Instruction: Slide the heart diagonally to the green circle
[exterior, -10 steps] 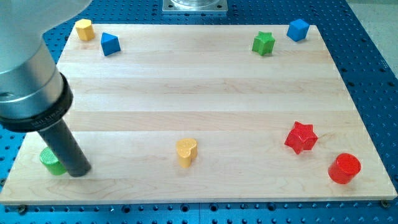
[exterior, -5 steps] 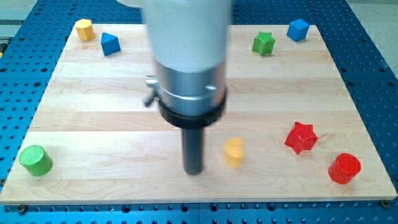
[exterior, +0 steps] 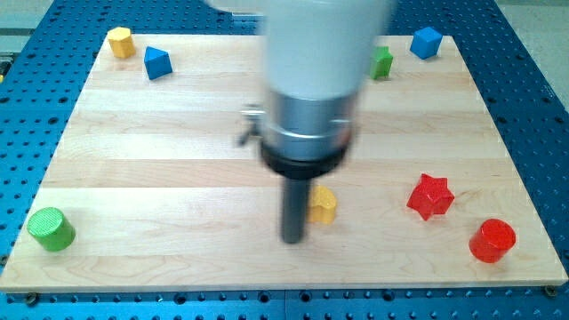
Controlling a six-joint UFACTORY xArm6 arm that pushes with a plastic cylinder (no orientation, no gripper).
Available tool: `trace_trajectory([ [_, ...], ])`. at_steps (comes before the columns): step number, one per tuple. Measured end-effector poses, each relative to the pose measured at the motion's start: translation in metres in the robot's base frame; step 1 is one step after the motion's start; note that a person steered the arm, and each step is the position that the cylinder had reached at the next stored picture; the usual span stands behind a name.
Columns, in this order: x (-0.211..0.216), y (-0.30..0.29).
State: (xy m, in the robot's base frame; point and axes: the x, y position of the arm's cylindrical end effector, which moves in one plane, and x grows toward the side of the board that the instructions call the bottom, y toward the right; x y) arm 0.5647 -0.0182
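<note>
The yellow heart (exterior: 323,206) lies low on the board, right of centre, partly hidden by the rod. My tip (exterior: 293,240) touches the board just left of and slightly below the heart, close against it. The green circle (exterior: 50,228), a short cylinder, stands at the board's bottom-left corner, far to the view's left of the heart and the tip.
A yellow block (exterior: 120,41) and a blue triangle (exterior: 156,62) sit at the top left. A green star (exterior: 381,62), half hidden by the arm, and a blue cube (exterior: 426,42) sit at the top right. A red star (exterior: 430,196) and a red cylinder (exterior: 492,240) sit at the bottom right.
My tip swept from beside the green circle across to the right, reaching the heart. The heart moved to the right from its first spot, then slightly left and up.
</note>
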Motion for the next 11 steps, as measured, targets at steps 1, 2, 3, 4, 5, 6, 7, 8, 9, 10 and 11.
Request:
trace_trajectory([
  [1, 0.001, 0.053],
  [2, -0.013, 0.112],
  [3, -0.049, 0.081],
  [4, -0.045, -0.024],
  [5, -0.045, -0.054],
  [6, -0.044, 0.037],
  [7, 0.009, -0.012],
  [8, 0.011, -0.058],
  [9, -0.002, -0.077],
  [10, -0.006, -0.098],
  [11, -0.023, -0.102],
])
